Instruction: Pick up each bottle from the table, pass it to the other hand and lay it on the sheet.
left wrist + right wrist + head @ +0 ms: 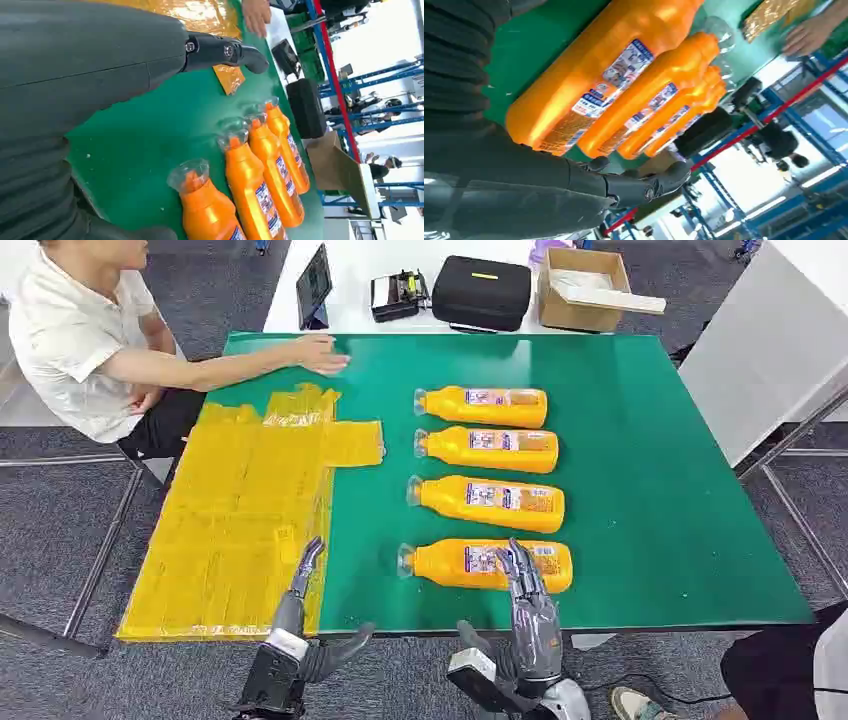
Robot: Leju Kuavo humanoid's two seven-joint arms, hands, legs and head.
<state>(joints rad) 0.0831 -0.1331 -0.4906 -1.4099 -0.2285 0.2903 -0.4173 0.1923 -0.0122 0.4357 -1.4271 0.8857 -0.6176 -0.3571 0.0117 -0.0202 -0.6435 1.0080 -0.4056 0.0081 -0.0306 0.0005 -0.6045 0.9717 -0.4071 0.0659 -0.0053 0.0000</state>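
**Four orange bottles lined up as robot's right hand reaches the nearest**

Four orange bottles lie on their sides in a column on the green desk (660, 490), clear caps pointing toward the yellow sheet (240, 510), which covers the desk's left part and overhangs its near-left edge. From far to near: the farthest bottle (483, 406), the second bottle (488, 449), the third bottle (488, 503) and the nearest bottle (470, 563). None lies on the sheet. The right hand (530, 625) rises at the desk's near edge, its fingers (520, 565) apart and extended over the base end of the nearest bottle; whether they touch it cannot be told, and they are not closed around it. The left hand (300, 625) is open too, its fingers (308, 558) spread and pointing up along the sheet's right edge, well apart from the bottles. A seated person rests one hand (322, 352) on the desk's far-left corner. Behind the desk stand one tablet (314, 285), one black case (481, 290) and one cardboard box (585, 285)
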